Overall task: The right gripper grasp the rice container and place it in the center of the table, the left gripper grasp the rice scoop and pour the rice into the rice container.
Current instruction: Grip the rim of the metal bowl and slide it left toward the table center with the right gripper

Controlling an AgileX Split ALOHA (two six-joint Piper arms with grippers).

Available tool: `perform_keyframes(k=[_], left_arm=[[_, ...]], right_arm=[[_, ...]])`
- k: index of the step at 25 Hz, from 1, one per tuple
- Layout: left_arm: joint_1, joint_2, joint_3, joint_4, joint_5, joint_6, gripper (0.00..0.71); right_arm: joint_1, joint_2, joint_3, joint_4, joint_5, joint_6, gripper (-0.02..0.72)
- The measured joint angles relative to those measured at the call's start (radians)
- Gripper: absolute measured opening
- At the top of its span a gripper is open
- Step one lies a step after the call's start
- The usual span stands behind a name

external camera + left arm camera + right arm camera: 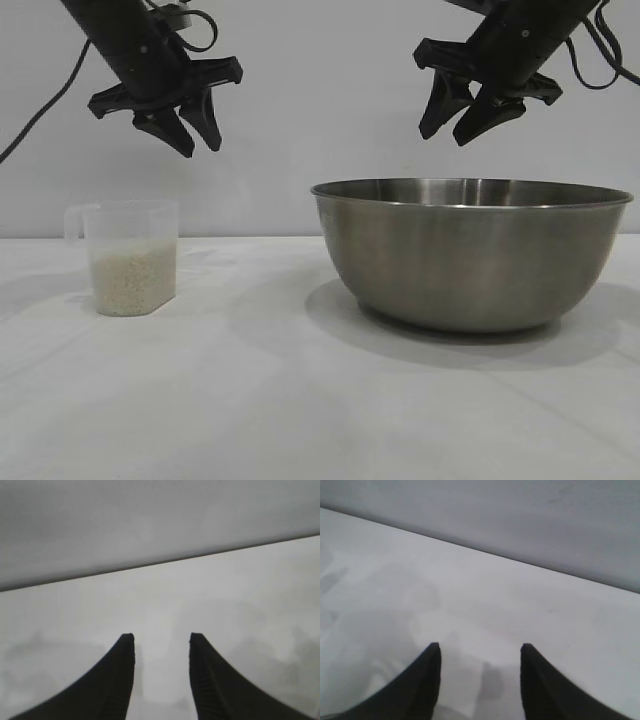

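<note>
Both end effectors hang spread and empty: right end effector (458, 118) above the steel bowl (470, 255) at the bench's (250, 400) right, left end effector (190, 125) above the rice-filled scoop (130, 262). A rim pinch could slip, tipping the bowl.

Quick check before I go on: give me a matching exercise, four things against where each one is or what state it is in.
Things:
1. clear plastic rice scoop
2. large steel rice container
3. black left gripper
4. black right gripper

States:
A. open, above the bowl's rim
B. empty, on the table's right side
C. open, above the cup
D. upright, part full of off-white rice

Pairs: 1-D, 2-B, 3-C, 4-A
</note>
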Motion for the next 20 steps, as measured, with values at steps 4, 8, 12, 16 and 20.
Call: perform_keyframes(k=[4, 8, 12, 16, 20], left_arm=[[0.000, 0.000, 0.000, 0.000, 0.000, 0.000, 0.207], [0.000, 0.000, 0.000, 0.000, 0.003, 0.000, 0.207], [0.000, 0.000, 0.000, 0.000, 0.027, 0.000, 0.207], [0.000, 0.000, 0.000, 0.002, 0.036, 0.000, 0.207], [0.000, 0.000, 0.000, 0.004, 0.053, 0.000, 0.207]], right_arm=[[0.000, 0.000, 0.000, 0.000, 0.002, 0.000, 0.351], [0.000, 0.000, 0.000, 0.000, 0.022, 0.000, 0.351], [-0.006, -0.033, 0.000, -0.059, 0.095, 0.083, 0.351], [-0.052, -0.116, 0.000, -0.219, 0.217, 0.269, 0.351], [-0.111, -0.181, 0.000, -0.384, 0.410, 0.453, 0.351]])
